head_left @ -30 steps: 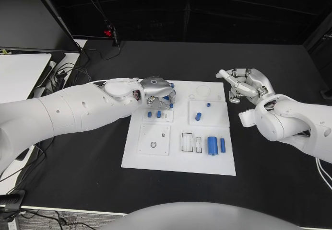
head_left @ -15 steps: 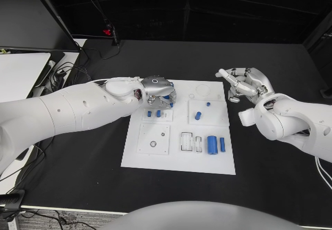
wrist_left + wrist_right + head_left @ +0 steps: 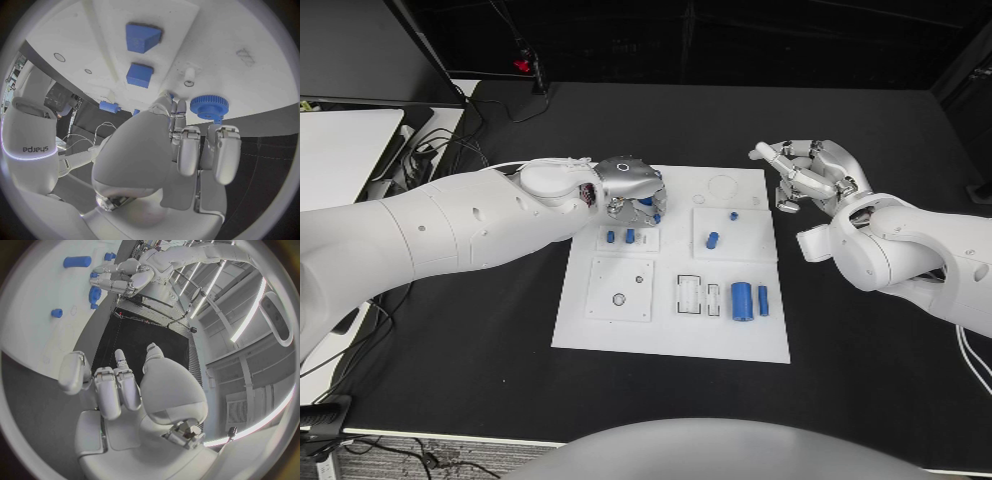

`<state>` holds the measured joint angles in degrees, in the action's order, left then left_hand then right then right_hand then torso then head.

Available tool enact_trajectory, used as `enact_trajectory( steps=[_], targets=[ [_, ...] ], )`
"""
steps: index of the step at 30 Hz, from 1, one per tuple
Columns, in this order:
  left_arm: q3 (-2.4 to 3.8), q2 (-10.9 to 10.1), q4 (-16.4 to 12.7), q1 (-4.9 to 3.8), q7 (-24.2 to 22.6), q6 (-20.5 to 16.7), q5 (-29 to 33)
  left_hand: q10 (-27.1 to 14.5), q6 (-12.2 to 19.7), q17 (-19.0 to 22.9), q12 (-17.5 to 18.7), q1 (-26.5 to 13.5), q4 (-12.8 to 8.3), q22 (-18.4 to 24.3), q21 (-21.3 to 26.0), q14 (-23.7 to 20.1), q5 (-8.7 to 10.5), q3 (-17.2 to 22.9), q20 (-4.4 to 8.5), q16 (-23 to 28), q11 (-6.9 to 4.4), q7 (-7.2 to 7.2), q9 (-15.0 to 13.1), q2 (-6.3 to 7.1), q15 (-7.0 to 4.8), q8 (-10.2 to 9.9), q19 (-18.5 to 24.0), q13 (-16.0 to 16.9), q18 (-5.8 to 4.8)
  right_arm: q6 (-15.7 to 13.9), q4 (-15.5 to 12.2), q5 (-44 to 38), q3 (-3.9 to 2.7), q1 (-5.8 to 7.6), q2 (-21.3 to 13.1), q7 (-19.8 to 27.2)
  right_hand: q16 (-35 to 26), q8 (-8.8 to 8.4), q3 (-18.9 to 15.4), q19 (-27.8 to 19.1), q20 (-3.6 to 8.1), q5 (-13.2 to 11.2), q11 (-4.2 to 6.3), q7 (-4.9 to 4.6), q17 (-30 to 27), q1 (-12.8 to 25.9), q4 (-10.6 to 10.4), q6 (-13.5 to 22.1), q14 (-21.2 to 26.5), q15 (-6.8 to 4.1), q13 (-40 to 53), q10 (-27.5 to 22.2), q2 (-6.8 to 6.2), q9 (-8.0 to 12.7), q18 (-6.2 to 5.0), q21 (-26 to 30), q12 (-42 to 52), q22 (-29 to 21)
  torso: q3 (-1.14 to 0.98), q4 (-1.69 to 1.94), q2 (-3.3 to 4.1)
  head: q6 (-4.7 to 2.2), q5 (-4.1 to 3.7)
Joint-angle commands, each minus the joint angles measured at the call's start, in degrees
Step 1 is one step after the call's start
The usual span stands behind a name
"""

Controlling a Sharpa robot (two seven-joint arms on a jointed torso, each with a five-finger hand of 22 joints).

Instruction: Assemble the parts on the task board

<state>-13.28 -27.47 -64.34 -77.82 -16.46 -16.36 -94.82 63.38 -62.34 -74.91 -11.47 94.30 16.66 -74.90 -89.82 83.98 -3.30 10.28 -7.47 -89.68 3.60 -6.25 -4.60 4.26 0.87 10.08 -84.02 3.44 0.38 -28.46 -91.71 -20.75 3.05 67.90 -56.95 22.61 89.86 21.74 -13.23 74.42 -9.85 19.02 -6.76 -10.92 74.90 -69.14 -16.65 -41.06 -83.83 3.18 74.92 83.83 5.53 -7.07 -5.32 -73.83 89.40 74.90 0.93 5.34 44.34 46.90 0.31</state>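
Task board [image 3: 675, 330]: a white plate lying flat in the middle of the black table [image 3: 473, 390], its long side running near to far, with raised square panels and shallow slots on it.
Left hand [image 3: 626, 185]: hovers over the far left corner of the board, palm down, fingers curled downward around a blue gear [image 3: 209, 105]. In the left wrist view the fingertips sit at the gear's toothed rim, and the gear is on or just above the white surface; whether it is truly pinched or only touched, I cannot tell.
Blue gear, place: far left part of the board, under the left hand, just beside a small white peg [image 3: 189, 75].
Right hand [image 3: 808, 175]: off the board, to its right at the far end, above the black table. It holds nothing; its fingers are loosely bent and apart.
Two small blue blocks [image 3: 619, 237]: side by side on the left panel, just near of the left hand.
Blue pin [image 3: 733, 217]: small, on the far right panel.
Short blue cylinder [image 3: 713, 241]: on the same right panel, nearer than the pin, lying slightly tilted.
Large blue cylinder [image 3: 743, 303]: lies lengthwise at the near right of the board, beside the empty rectangular slots [image 3: 692, 296].
Slim blue cylinder [image 3: 763, 301]: lies just right of the large one, parallel to it.
Near left panel [image 3: 622, 292]: a square plate with small holes.
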Motion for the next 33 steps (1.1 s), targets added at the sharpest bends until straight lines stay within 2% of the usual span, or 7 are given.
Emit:
enact_trajectory(
  steps=[1, 8, 18, 29, 33],
  targets=[
    [-0.23, -0.1, 0.1, 0.23, 0.0, 2.2, -0.3, 1.0, -1.3, -15.1, 0.4, 0.8, 0.0, -15.1, -0.2, 6.0, 0.37, 0.7, 0.48, -0.3, -0.17, 0.24, -0.3, -0.85, -0.48, 0.5, -6.0, 0.0, -0.38, 0.3, -0.1, 0.3, -0.03, 0.07, 0.0, 0.2, 0.1, 0.22, -0.3, 0.2, 0.03, 0.2, -0.35, -0.44, 15.1, -0.4, 0.0, 0.3, -6.2, 0.4, 13.3, 4.3, 0.41, -0.1, 0.18, -0.1, -0.3, 4.7, 0.02, 0.05, -0.01, -0.01, -0.04],
    [-0.23, -0.1, 0.1, 0.23, -0.8, -0.2, -0.3, 2.7, -2.9, -15.1, 1.1, 1.5, -0.1, -15.1, -0.2, 6.0, 0.36, 1.9, 0.66, -0.3, -0.5, 0.47, -0.7, -1.44, -0.81, 0.7, -6.0, 0.0, -0.38, 0.3, -0.1, 0.3, -0.03, 0.07, 0.0, 0.2, 0.1, 0.22, -0.3, 0.2, 0.03, 0.2, -0.35, -0.44, 15.1, -0.4, 0.0, 0.3, -6.2, 0.4, 13.3, 4.3, 0.41, -0.1, 0.18, -0.1, -0.3, 4.7, 0.03, 0.03, 0.01, -0.04, -0.03],
    [-0.21, -1.2, -0.7, 0.0, -2.1, -8.3, -0.4, 3.9, -3.4, -15.1, 1.7, 1.6, 0.0, -15.1, -0.2, 6.0, 0.26, 2.3, 0.75, -0.3, -0.15, 0.14, -1.0, -1.44, -0.59, 0.7, -6.0, 0.0, -0.38, 0.2, 0.2, 0.3, -0.03, 0.07, 0.0, -0.1, 0.1, 0.22, -0.3, 0.2, 0.03, 0.2, -0.35, -0.44, 15.1, -0.4, 0.0, 0.3, -6.2, 0.4, 13.3, 4.3, 0.41, -0.1, 0.18, -0.1, -0.3, 4.7, -0.01, 0.02, -0.06, -0.16, -0.07],
    [-0.2, -3.6, -4.0, -2.17, -2.1, -11.0, -0.4, 4.4, -3.8, -15.1, 2.1, 1.3, 0.0, -15.1, -0.2, 6.0, 0.3, 2.3, 0.76, -0.3, -0.14, 0.18, -1.1, -1.19, -0.51, 0.7, -6.0, 0.0, -0.38, 0.2, 0.3, 0.3, -0.03, 0.07, 0.0, -0.3, 0.1, 0.3, -0.3, 0.1, 0.02, 0.3, -0.35, -0.44, 15.1, -0.4, 0.0, 0.4, -6.2, 0.4, 13.2, 4.1, 0.46, -0.1, 0.17, -0.1, -0.3, 4.7, -0.04, 0.05, -0.02, -0.29, 0.12],
    [-0.2, -5.3, -5.6, -2.93, -1.8, -11.0, -0.4, 4.6, -3.9, -15.1, 2.2, 1.2, 0.0, -15.1, -0.2, 6.0, 0.31, 2.3, 0.76, -0.3, -0.16, 0.21, -1.1, -1.16, -0.52, 0.7, -6.0, 0.0, -0.38, 0.2, 0.4, 0.3, -0.03, 0.06, 0.1, -0.4, 0.1, 0.3, -0.3, 0.1, 0.02, 0.3, -0.35, -0.44, 15.1, -0.4, 0.0, 0.4, -6.2, 0.4, 13.2, 4.1, 0.46, -0.1, 0.17, -0.1, -0.3, 4.7, -0.03, 0.05, -0.01, -0.33, 0.31]
  ],
)
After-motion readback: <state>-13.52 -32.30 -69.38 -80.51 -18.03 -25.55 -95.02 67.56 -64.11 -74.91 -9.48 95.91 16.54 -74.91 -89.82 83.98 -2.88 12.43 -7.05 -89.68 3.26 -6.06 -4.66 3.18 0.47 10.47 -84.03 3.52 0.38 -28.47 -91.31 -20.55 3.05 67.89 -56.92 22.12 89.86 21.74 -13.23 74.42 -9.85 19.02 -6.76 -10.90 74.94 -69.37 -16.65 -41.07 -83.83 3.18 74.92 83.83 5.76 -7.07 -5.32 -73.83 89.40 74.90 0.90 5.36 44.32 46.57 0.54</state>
